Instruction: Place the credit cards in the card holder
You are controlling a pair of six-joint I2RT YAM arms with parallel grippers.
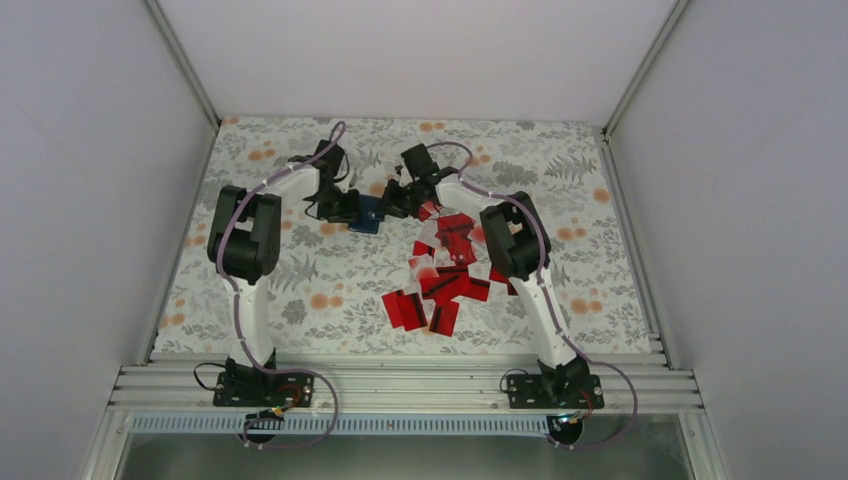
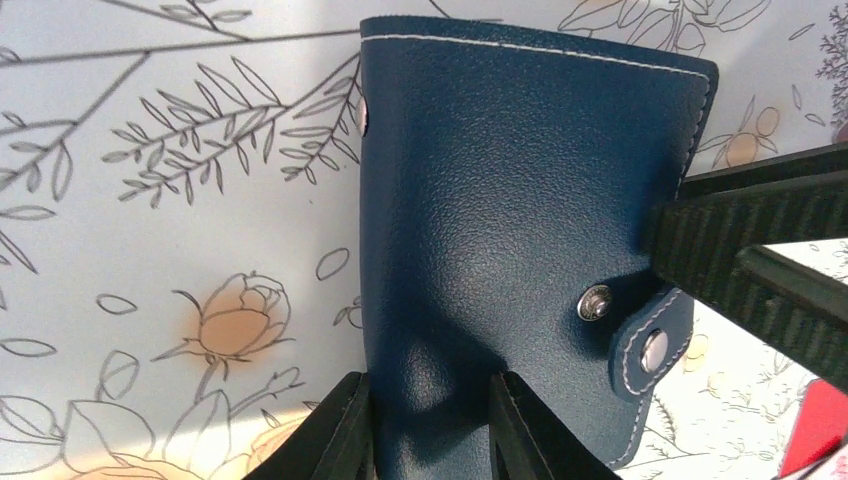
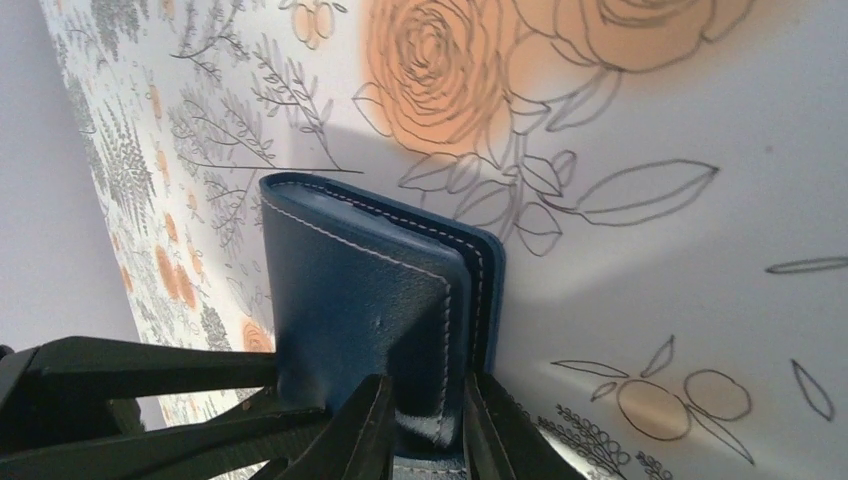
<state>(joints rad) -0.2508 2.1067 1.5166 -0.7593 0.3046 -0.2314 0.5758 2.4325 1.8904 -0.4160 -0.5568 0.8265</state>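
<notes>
The navy card holder (image 1: 371, 214) lies at the back middle of the table, between my two grippers. My left gripper (image 1: 347, 206) is shut on its near edge; in the left wrist view (image 2: 432, 430) the leather (image 2: 500, 180) bulges between the fingers, and the snap strap hangs unfastened. My right gripper (image 1: 402, 199) is shut on the holder's opposite side; in the right wrist view (image 3: 430, 430) its fingers pinch the stitched layers (image 3: 370, 290). The red credit cards (image 1: 447, 272) lie in a loose pile right of centre. No card shows in either gripper.
The right gripper's black fingers (image 2: 760, 260) cross the right side of the left wrist view, and a red card corner (image 2: 818, 432) shows below them. The left gripper's fingers (image 3: 130, 400) fill the lower left of the right wrist view. White walls enclose the floral table (image 1: 560, 170).
</notes>
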